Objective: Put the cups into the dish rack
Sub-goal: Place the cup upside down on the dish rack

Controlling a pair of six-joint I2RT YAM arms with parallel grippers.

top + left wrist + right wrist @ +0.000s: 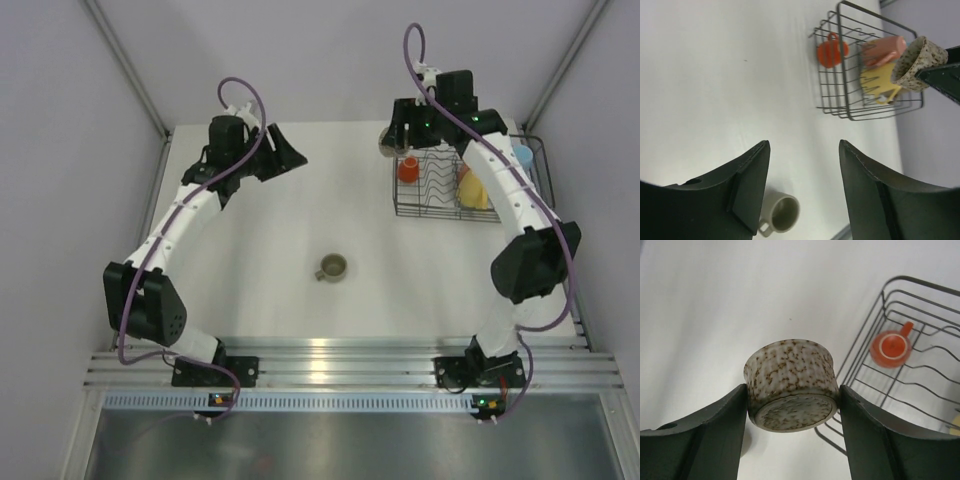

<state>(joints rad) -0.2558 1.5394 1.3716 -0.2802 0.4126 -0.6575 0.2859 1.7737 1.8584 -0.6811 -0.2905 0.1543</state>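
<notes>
White worktop [300, 200]. Right hand [792, 395] clamped across sides of speckled grey-brown cup [790, 367], held above worktop beside black wire dish rack [432, 190], likely to clear its wall. Left hand [804, 150] spread apart, empty. Grey-olive handled mug [781, 212] stands to its right, nearer the robot's base, probably next pick.

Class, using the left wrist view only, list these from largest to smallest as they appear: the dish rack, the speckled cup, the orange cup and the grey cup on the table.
1. dish rack
2. speckled cup
3. grey cup, partly hidden and nearer the camera, so its place against the speckled cup is unsure
4. orange cup
</notes>
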